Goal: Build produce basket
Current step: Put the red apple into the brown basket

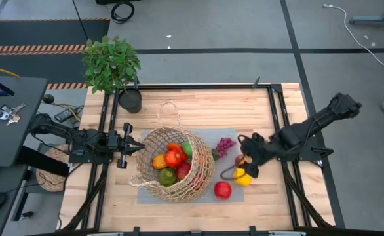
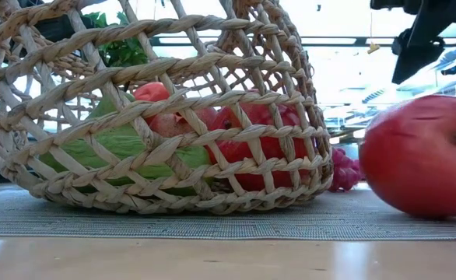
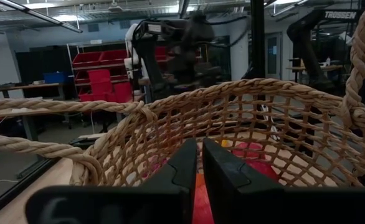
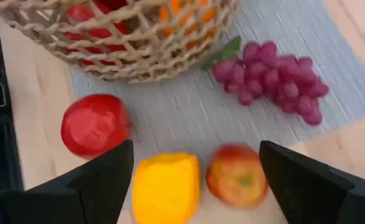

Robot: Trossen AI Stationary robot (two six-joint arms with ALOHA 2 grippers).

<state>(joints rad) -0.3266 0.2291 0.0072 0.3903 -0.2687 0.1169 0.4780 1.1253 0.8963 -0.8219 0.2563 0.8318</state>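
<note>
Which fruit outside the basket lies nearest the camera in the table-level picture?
The round red fruit. It fills that picture's right side, while the purple grapes sit small behind it.

Pale wooden table (image 1: 179, 98) under a grey mat (image 1: 234, 141), dark plant pot (image 1: 130, 101) at its far edge.

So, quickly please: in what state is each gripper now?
Left gripper: shut, holding nothing, at the basket rim.
Right gripper: open, empty, above the yellow piece and the apple.
</note>
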